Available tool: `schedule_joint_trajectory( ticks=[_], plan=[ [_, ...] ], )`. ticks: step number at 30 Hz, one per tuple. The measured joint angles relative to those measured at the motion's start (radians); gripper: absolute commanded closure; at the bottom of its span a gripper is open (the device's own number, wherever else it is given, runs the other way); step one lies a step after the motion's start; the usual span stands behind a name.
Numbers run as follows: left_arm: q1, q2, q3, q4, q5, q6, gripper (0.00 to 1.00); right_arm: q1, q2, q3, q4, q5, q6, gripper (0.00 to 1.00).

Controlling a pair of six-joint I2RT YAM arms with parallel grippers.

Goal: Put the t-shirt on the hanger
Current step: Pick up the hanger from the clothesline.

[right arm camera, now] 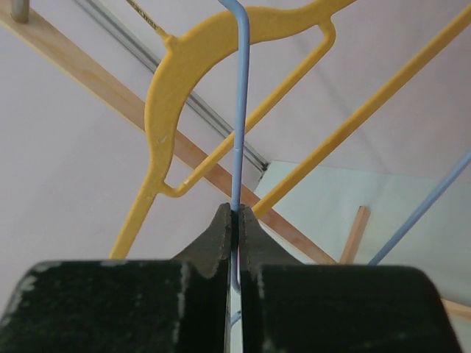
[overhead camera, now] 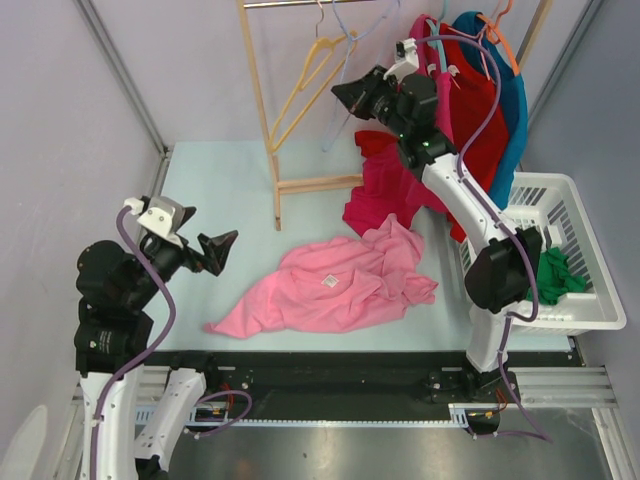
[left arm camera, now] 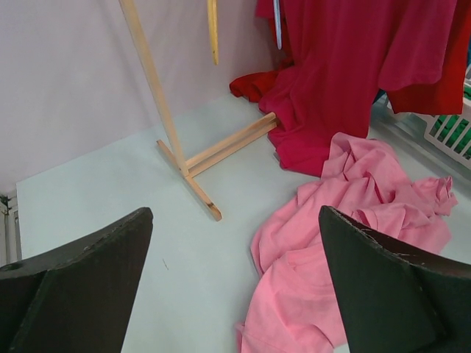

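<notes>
Right gripper (right arm camera: 235,217): jaws closed down to a sliver on the thin wire of the hanger (right arm camera: 241,110). The right wrist view shows the pale blue wire pinched between both fingertips and rising straight up out of them. The top view shows only that this gripper is raised at the rack, level with the hanging hangers; the grip itself cannot be made out there.

Just behind the wire hangs a yellow hanger (right arm camera: 158,125). A second blue wire section runs diagonally at the wrist view's right edge. The wooden rack (overhead camera: 262,100) stands at the far side of the table (overhead camera: 220,190).

Left gripper (left arm camera: 234,220): jaws spread wide with nothing between them, held above the table's left part, pointing toward the t-shirt (overhead camera: 330,285).

The t-shirt lies crumpled on the table between the two arms, touched by neither gripper. Its small white tag (overhead camera: 328,281) shows only from above; the left wrist view shows its folds but no tag.

A magenta shirt (overhead camera: 385,190) trails down from the rack onto the table, its hem touching the t-shirt's far edge. A red shirt (overhead camera: 480,110) hangs behind it.

The top view shows a white basket (overhead camera: 590,260) at the right, holding green cloth (overhead camera: 555,275).
</notes>
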Motion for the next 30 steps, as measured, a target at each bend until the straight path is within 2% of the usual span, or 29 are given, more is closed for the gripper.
schedule_joint_trajectory(
  ticks=[13,22,30],
  plan=[
    [0.0,0.021,-0.01,0.049,0.024,-0.008,0.0,-0.048,-0.027,0.003,0.01,-0.083,0.128,1.0],
    [0.0,0.03,-0.01,0.064,0.029,-0.008,0.0,-0.068,-0.1,-0.053,0.089,-0.144,0.08,1.0],
    [0.0,0.044,-0.011,0.066,0.031,-0.007,0.0,-0.076,-0.104,-0.117,0.082,-0.209,-0.019,1.0]
  ],
)
